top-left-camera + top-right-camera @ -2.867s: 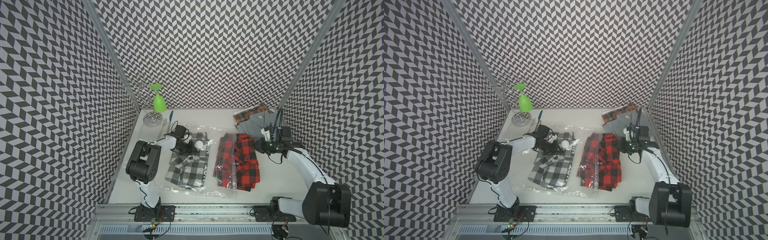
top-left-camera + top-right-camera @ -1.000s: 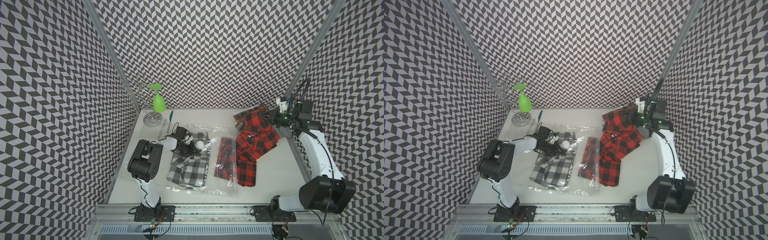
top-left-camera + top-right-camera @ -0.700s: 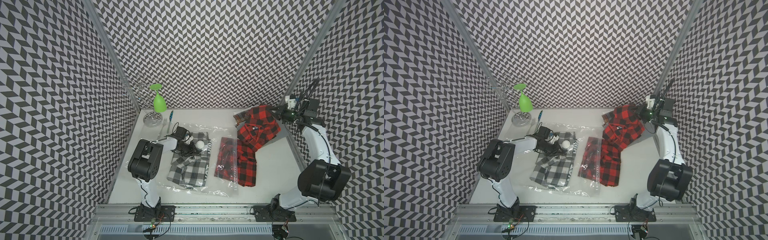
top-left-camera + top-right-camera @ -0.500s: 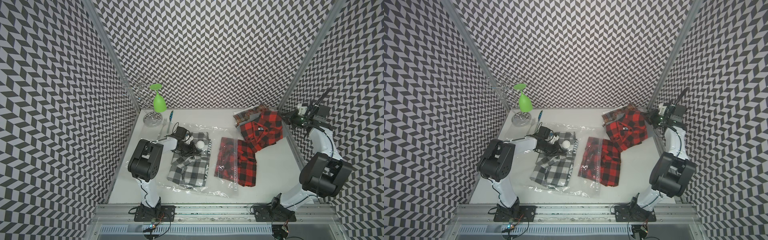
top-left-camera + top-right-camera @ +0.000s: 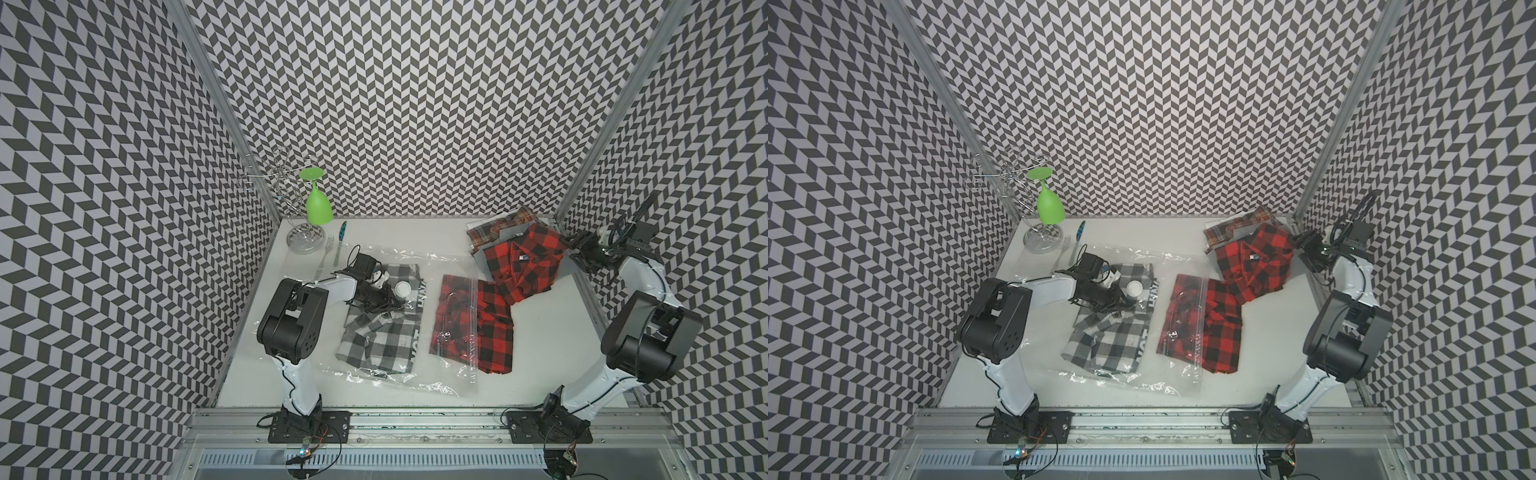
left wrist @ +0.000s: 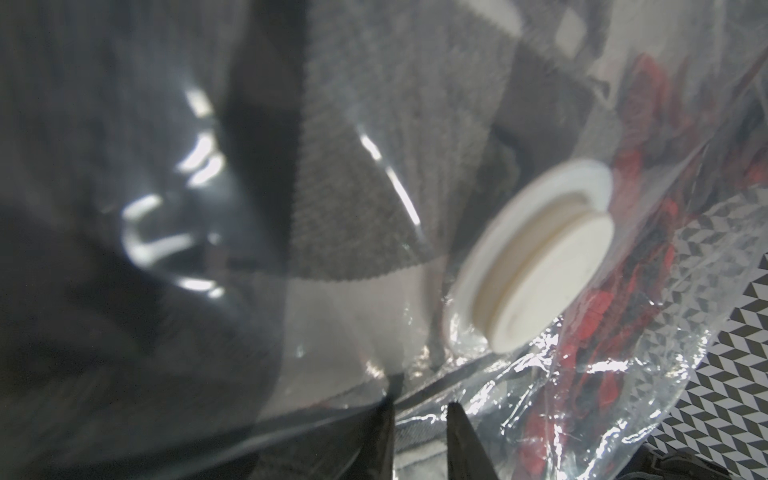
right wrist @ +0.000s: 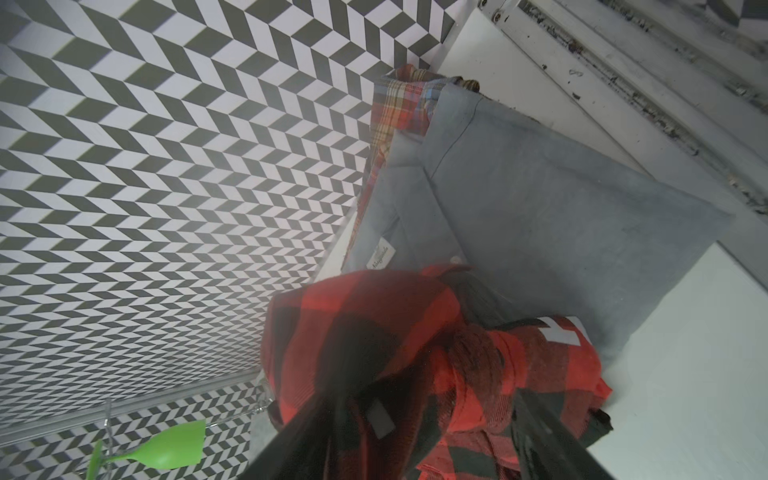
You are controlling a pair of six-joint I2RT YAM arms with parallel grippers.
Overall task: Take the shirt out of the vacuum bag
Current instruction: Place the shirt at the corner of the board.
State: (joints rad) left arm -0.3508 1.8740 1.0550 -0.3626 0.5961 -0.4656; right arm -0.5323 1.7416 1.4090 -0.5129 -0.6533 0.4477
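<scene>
vacuum bag [image 5: 441, 266] in left end effector [image 5: 387, 306]

**Red shirt partly out of the bag**

The red shirt [image 5: 1256, 264] lies near the bench's [image 5: 1266, 345] far right corner. Its near end is partly under the clear bag [image 5: 1142, 380]. The right gripper [image 5: 1310, 249] is just beside it. The left gripper [image 5: 1121, 305] rests on the bag, over a grey shirt [image 5: 1113, 340].

The left arm [image 5: 291, 324] and right arm [image 5: 648, 345] share one build: white tapered links, bulky black joint housings dotted with small holes, thin black cables [image 5: 352, 253], and black screwed base plates [image 5: 337, 428]. The left tool [image 5: 390, 307] and right tool [image 5: 575, 251] are black.
</scene>
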